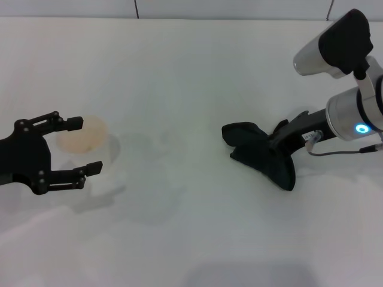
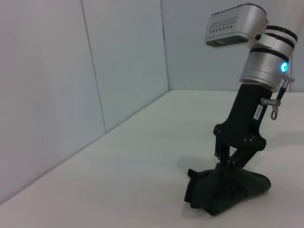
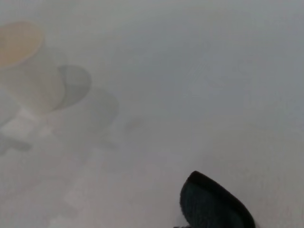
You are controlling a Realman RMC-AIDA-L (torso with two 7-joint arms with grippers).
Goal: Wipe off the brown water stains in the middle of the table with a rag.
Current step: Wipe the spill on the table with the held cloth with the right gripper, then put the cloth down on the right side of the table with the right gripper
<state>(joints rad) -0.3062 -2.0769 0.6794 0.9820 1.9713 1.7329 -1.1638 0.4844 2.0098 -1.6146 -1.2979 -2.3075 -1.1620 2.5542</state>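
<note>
I've got the right gripper (image 1: 276,142) down on the desk (image 1: 191,72), right of centre, fingers pinched into the rag's (image 1: 260,155) bunched top. It's soft, light, limp cloth: I'd grip the thick fold, not the pointed flap, or it'll just trail. Stain? I can't pick out any brown blotch mid-desk. Left gripper (image 1: 75,145) hangs at the left, fingers spread above a pale cup (image 1: 84,134).

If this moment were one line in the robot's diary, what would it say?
right gripper: shut on rag, on table | left gripper: open above cup | stain: not visible
</note>
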